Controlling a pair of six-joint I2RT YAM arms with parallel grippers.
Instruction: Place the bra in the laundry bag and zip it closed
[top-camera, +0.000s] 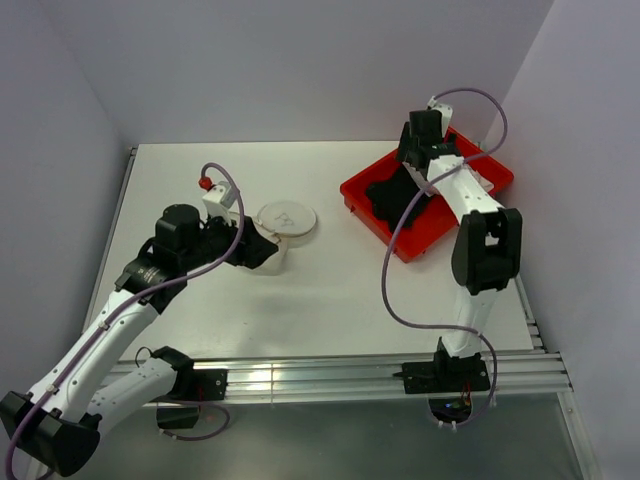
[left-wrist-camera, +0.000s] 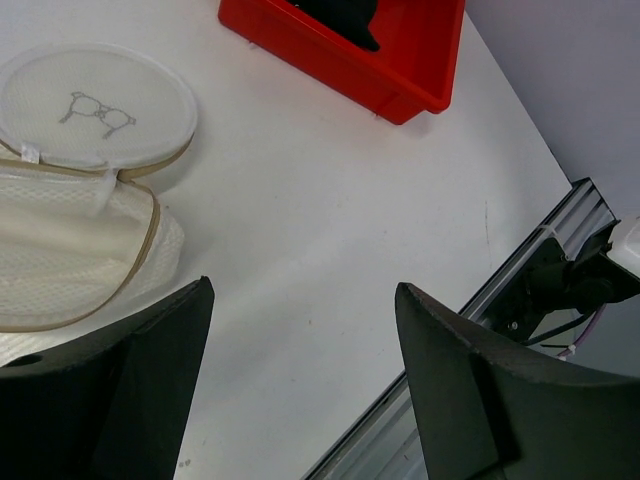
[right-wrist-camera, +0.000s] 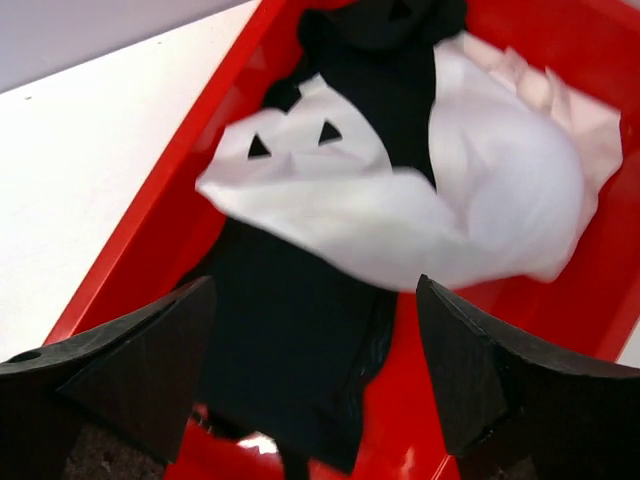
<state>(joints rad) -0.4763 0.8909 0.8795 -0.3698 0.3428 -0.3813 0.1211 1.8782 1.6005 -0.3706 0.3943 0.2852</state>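
Note:
The laundry bag (left-wrist-camera: 70, 250) is white mesh and lies unzipped on the table. Its round lid (left-wrist-camera: 95, 105), marked with a small grey print, is folded back. In the top view the lid (top-camera: 287, 220) sits just beyond my left gripper (top-camera: 266, 252). My left gripper (left-wrist-camera: 305, 300) is open and empty, with the bag at its left finger. My right gripper (right-wrist-camera: 315, 290) is open above the red tray (right-wrist-camera: 130, 250), over a black garment (right-wrist-camera: 290, 330) and a white rounded garment (right-wrist-camera: 450, 200). I cannot tell which one is the bra.
The red tray (top-camera: 365, 200) stands at the back right, close to the right wall. The black garment (top-camera: 390, 193) shows in it, next to my right gripper (top-camera: 414, 168). An aluminium rail (top-camera: 330, 380) runs along the near table edge.

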